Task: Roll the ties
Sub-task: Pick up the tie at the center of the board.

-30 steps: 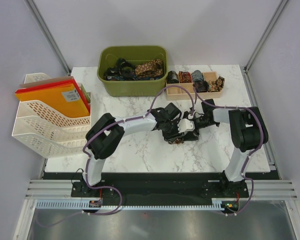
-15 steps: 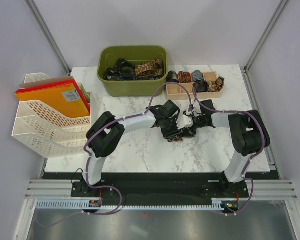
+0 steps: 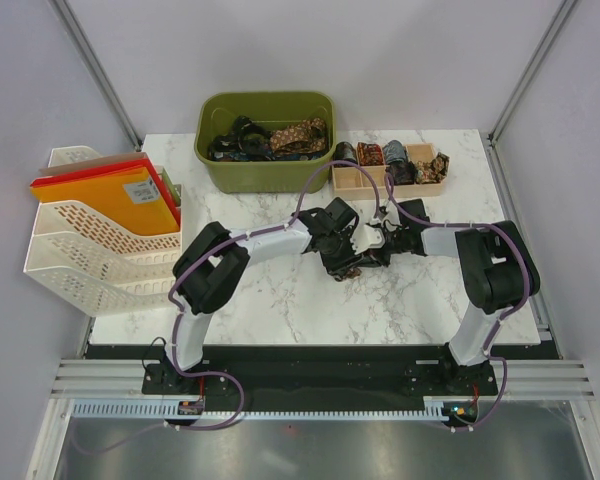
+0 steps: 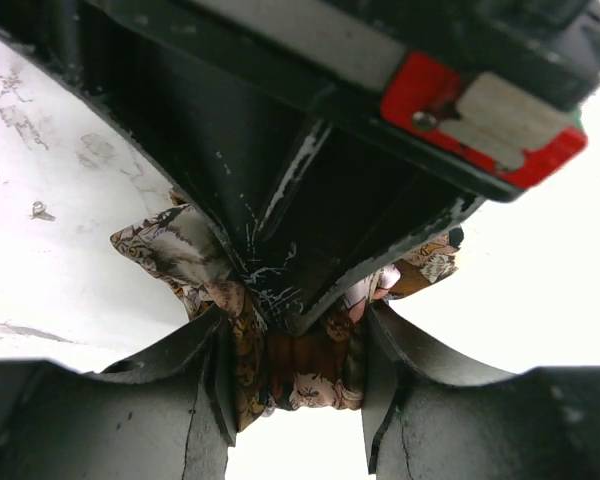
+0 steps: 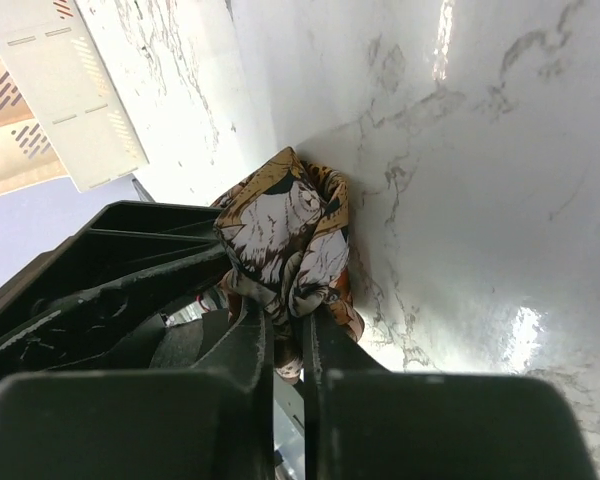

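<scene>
The paisley tie (image 5: 280,225) lies bunched on the table (image 3: 270,300) in front of the green bin (image 3: 266,172); the left gripper (image 4: 295,350) clamps its folds; the right gripper (image 5: 288,325), fingers nearly together, pinches one fold; the orange folder (image 3: 115,200) left of the bin bears a label (image 3: 138,190) too small to read.

The left gripper (image 3: 338,252) and right gripper (image 3: 377,243) meet over a brown-patterned tie (image 3: 348,271) on the marble table (image 3: 280,300), with a green bin (image 3: 265,178) of loose ties (image 3: 300,135) beyond the left one, a wooden tray (image 3: 352,184) of rolled ties (image 3: 370,153) beyond the right, and a white file rack (image 3: 90,262) well off to the left.
</scene>
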You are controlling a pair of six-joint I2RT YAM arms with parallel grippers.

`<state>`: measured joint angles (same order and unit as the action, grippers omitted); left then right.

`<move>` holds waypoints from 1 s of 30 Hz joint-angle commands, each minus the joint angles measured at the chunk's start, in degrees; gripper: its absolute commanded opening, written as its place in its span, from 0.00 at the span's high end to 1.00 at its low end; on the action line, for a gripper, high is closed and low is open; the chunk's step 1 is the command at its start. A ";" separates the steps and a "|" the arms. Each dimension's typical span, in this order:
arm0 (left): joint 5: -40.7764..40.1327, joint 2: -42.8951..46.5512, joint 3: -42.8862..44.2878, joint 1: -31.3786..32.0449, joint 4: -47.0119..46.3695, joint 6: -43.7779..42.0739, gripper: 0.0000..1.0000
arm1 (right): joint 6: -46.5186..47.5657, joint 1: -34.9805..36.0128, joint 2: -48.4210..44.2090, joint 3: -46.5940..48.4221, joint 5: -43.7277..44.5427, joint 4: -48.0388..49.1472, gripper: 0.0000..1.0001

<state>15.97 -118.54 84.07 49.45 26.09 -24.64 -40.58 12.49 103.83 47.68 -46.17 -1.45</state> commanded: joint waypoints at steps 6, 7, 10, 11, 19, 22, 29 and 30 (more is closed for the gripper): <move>4.86 -2.67 -3.39 0.83 0.20 4.16 0.66 | 6.73 0.87 -0.38 2.15 18.66 1.54 1.00; 4.95 -1.35 -3.82 0.56 -0.24 4.25 0.59 | 7.17 0.69 -0.91 2.59 19.27 0.06 1.00; 5.39 1.28 -6.02 -0.23 -2.00 4.43 0.43 | 8.32 0.25 -1.61 3.73 19.45 -0.92 1.00; 5.39 1.90 -6.46 -0.67 -2.53 4.60 0.36 | 8.50 0.17 -1.61 4.00 19.54 -1.53 1.00; 7.32 9.37 -12.08 -3.22 -8.50 7.33 0.01 | 10.60 -0.10 -2.93 6.02 21.65 -3.55 1.00; 7.32 13.94 -14.63 -5.15 -9.91 8.56 0.00 | 11.74 -0.54 -3.37 7.68 22.61 -5.40 1.00; 9.16 23.87 -19.73 -10.51 -7.90 9.97 0.00 | 15.44 -2.73 -6.18 16.47 26.22 -11.11 1.00; 9.34 24.58 -20.00 -10.69 -7.20 10.05 0.00 | 16.31 -2.74 -6.79 18.31 26.66 -11.20 1.00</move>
<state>22.81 -98.83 65.71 39.97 15.00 -17.87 -28.67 11.84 101.12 59.42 -28.56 -11.68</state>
